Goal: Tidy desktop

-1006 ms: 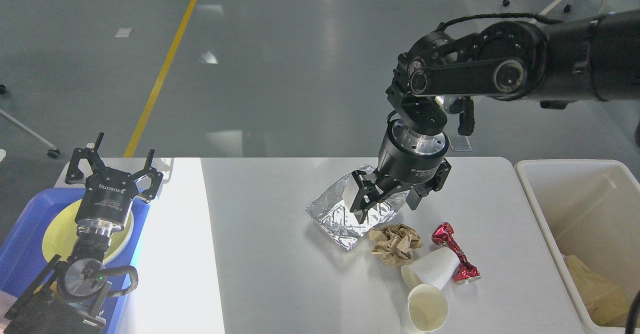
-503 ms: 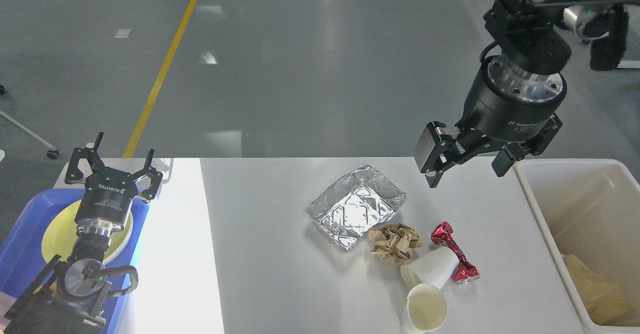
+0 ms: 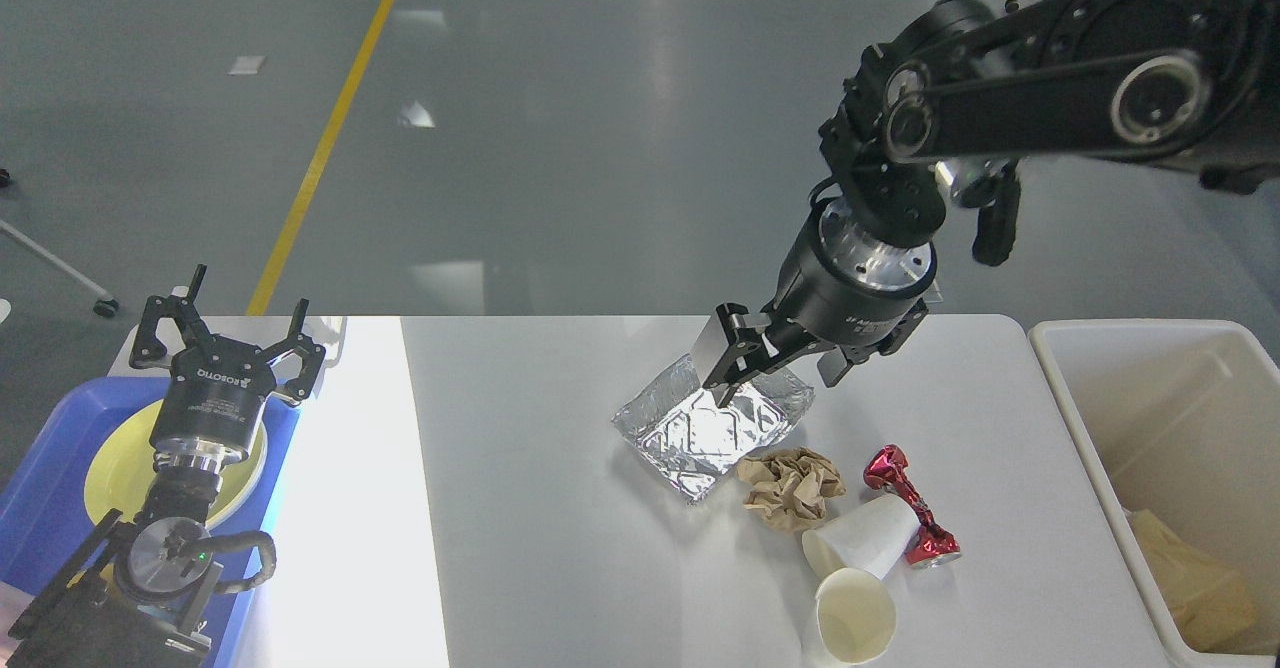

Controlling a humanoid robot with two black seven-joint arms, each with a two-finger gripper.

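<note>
The white desktop (image 3: 540,508) carries an empty crumpled foil tray (image 3: 700,433) in the middle. In front of the tray to the right lie a brown crumpled paper ball (image 3: 790,486), a red foil wrapper (image 3: 905,503) and two white paper cups (image 3: 862,538) (image 3: 850,616), one on its side and the nearer one upright. My right gripper (image 3: 775,383) points down, open and empty, high above the foil tray's far right edge. My left gripper (image 3: 245,318) is open and empty at the far left, held above the yellow plate (image 3: 115,468).
A cream bin (image 3: 1085,468) stands off the desktop's right end with yellowish waste (image 3: 1195,578) in it. A blue tray (image 3: 40,508) holding the yellow plate sits at the left. The right arm reaches in from the upper right.
The right gripper swung up and right toward the bin, then came back over the foil tray's far edge, higher than a second ago. The foil tray and left arm have not moved.
</note>
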